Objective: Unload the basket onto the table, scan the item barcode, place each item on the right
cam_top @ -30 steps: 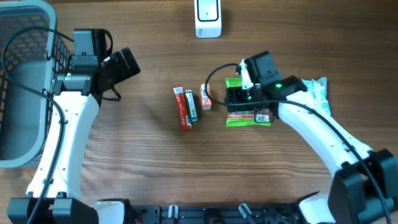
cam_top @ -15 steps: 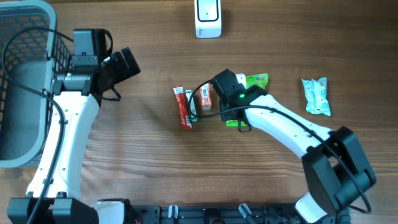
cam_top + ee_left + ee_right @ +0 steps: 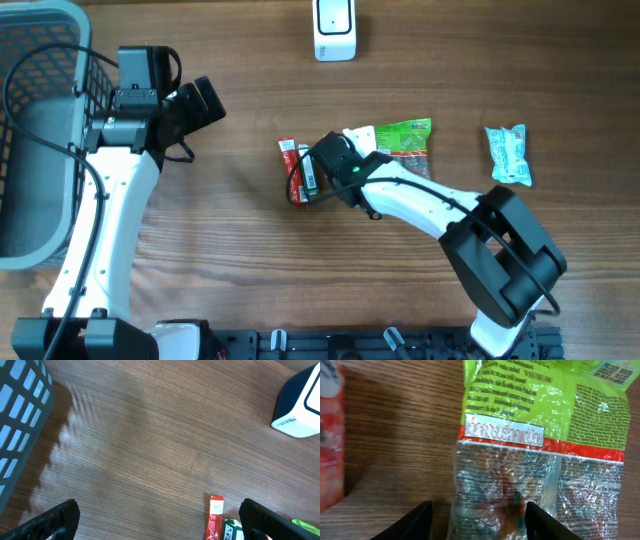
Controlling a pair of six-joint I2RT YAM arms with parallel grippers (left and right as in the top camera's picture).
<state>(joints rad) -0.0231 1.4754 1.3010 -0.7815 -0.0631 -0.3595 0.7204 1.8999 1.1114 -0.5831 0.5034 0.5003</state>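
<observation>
Step in hand, as judged from the layout: pickup of an item for scanning, with no barcode presented to the scanner (image 3: 334, 28) yet.

Find the green packet (image 3: 530, 435) flat on the worktop (image 3: 230, 260), near the middle, with the clear end lying between the fingertips of the right gripper (image 3: 477, 520). Read the right jaws as about half apart, closed on nothing visible. Read the jaws of the left gripper (image 3: 160, 515) as spread wide and empty, parked near the basket (image 3: 30, 130).

Next move, as a judgement: centre over the packet, close across its width, lift, then carry toward the scanner at the far edge with the barcode side facing it. Barcode position not legible here.

Edges and room: keep clear of the orange-red pack (image 3: 330, 435) near the packet, and of the red and green stick packs (image 3: 293, 172) just beside the gripper in the overhead view. Expect open worktop between packet and scanner. Leave the blue-and-white pouch (image 3: 507, 153), well apart, undisturbed.
</observation>
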